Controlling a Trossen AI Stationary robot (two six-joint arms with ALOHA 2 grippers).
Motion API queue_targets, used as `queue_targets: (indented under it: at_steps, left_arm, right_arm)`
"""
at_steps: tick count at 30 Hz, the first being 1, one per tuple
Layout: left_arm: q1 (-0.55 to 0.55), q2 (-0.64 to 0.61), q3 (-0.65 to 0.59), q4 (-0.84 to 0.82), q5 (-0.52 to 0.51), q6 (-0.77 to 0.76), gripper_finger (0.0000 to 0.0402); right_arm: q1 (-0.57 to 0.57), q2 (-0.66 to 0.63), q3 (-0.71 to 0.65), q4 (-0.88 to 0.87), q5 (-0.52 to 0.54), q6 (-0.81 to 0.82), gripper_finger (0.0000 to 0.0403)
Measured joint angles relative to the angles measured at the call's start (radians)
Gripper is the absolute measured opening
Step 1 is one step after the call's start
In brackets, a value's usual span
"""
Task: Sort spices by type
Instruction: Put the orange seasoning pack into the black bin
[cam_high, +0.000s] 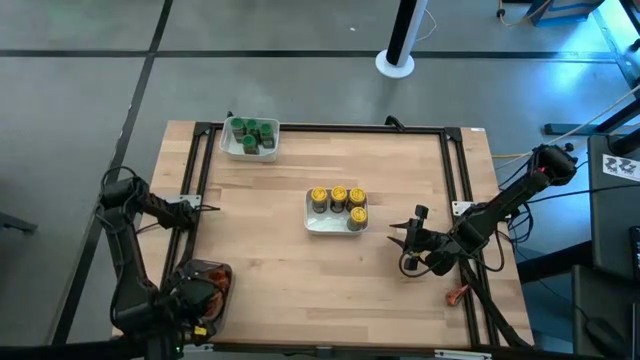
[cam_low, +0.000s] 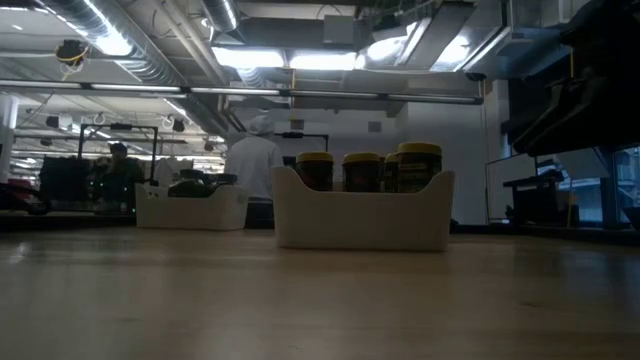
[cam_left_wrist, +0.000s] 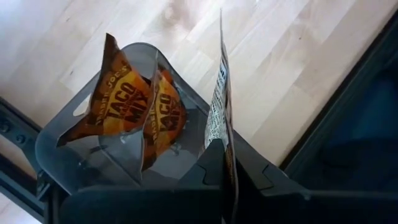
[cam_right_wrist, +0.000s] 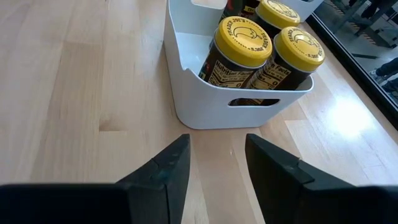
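A clear grey tub (cam_left_wrist: 74, 155) at the table's near left corner (cam_high: 205, 285) holds two orange packets (cam_left_wrist: 121, 102) (cam_left_wrist: 165, 115) that stand on edge inside it. My left gripper (cam_left_wrist: 225, 165) hovers over the tub, shut on a third packet (cam_left_wrist: 219, 106) seen edge-on. Several yellow-lidded jars (cam_right_wrist: 245, 40) stand in a white tray (cam_high: 337, 228) at mid-table. My right gripper (cam_right_wrist: 217, 168) waits open just right of that tray, low over the table (cam_high: 402, 240). Green-lidded jars (cam_high: 250, 130) fill a second white tray (cam_high: 232, 150) at the far left. My left gripper pinches the packet's flat faces between its two fingers, at one end of the packet (cam_left_wrist: 222, 146). It comes from above, pointing steeply down. The packet reaches out past the fingertips over the tub's rim; whether it touches the tub I cannot tell.
A black frame (cam_high: 455, 180) runs around the wooden tabletop. A small red thing (cam_high: 457, 295) lies by the right rail, on the wood. Bare wood lies between the trays and the near edge. People (cam_low: 252, 160) stand in the room behind.
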Motion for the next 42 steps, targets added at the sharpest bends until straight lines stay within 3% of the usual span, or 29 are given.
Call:
queue_targets:
  at_steps: [29,42]
  left_arm:
    - [-0.024,0.048,0.0,-0.034,-0.009,-0.026,0.0]
    - [-0.028,0.051,-0.204,0.154,-0.05,-0.071,0.0]
  right_arm:
    - [0.0,0.0,0.0,0.0,0.0,0.0,0.0156]
    - [0.0,0.0,0.0,-0.001,0.0,0.0,0.0156]
